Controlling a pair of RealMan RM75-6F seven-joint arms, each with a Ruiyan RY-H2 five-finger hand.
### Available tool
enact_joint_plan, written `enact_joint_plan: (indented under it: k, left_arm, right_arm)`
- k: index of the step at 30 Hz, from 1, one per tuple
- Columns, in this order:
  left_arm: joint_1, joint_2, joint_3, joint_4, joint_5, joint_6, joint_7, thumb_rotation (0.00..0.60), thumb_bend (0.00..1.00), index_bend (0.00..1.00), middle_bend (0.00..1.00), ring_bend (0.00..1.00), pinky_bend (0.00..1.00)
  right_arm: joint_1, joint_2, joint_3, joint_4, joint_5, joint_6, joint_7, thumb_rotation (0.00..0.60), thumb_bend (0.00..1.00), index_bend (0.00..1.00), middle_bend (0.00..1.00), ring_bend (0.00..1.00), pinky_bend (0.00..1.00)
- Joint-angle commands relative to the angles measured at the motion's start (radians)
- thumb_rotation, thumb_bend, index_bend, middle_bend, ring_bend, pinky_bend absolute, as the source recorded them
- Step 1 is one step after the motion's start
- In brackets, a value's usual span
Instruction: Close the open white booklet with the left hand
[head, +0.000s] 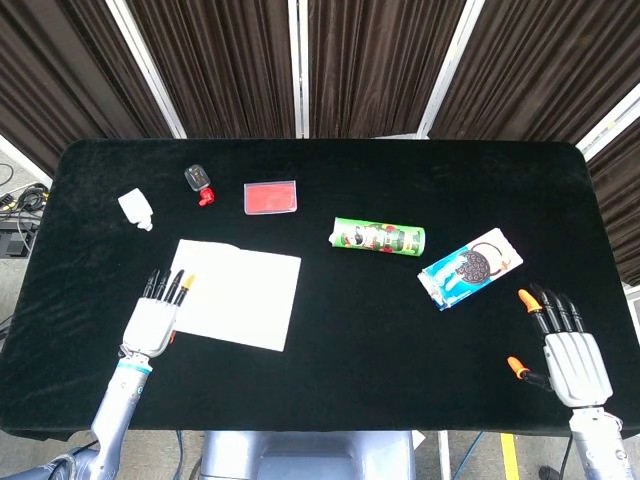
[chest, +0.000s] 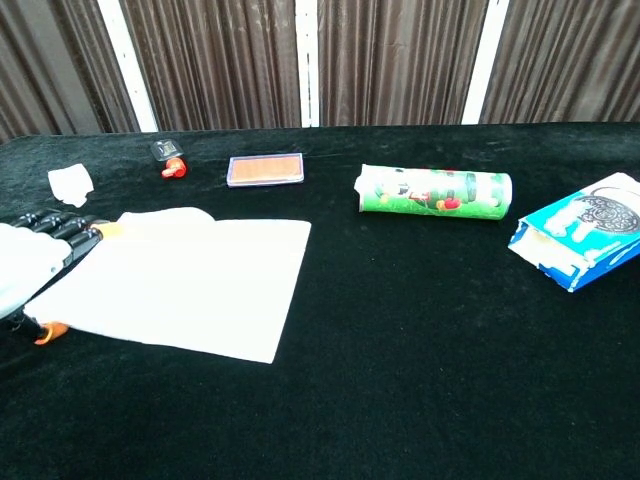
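Note:
The open white booklet (head: 238, 295) (chest: 180, 282) lies flat on the black table, left of centre. My left hand (head: 155, 313) (chest: 35, 265) sits at the booklet's left edge with fingers stretched forward; its fingertips (head: 184, 287) overlap the paper's left margin. Nothing is gripped in it. My right hand (head: 568, 350) is held above the table near the table's front right corner, fingers spread and holding nothing; the chest view does not show it.
A green snack tube (head: 379, 238) (chest: 434, 190) lies at centre, a blue cookie box (head: 470, 267) (chest: 585, 235) to its right. Behind the booklet are a red card case (head: 270, 196) (chest: 265, 169), a small red-capped bottle (head: 199, 184) (chest: 168, 158) and a small white packet (head: 135, 208) (chest: 70, 183).

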Motion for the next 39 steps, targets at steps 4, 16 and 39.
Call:
enact_joint_plan:
  k: [4,16,39]
  left_arm:
    - [0.002,0.012,0.009,-0.017,0.049,0.054,-0.024,0.600,0.57,0.00,0.00,0.00,0.00]
    - [-0.020,0.016,0.009,-0.057,0.115,0.102,-0.029,0.600,0.53,0.00,0.00,0.00,0.00]
    - [-0.049,-0.047,0.017,-0.112,0.206,0.158,-0.016,0.600,0.30,0.00,0.00,0.00,0.00]
  right_arm:
    - [-0.001,0.001,-0.001,-0.003,-0.001,0.002,0.000,0.600,0.08,0.00,0.00,0.00,0.00]
    - [-0.002,0.005,0.001,-0.008,0.002,0.001,0.003,0.600,0.08,0.00,0.00,0.00,0.00]
    - [-0.004,0.018,0.009,-0.018,0.010,0.009,0.020,0.600,0.08,0.00,0.00,0.00,0.00]
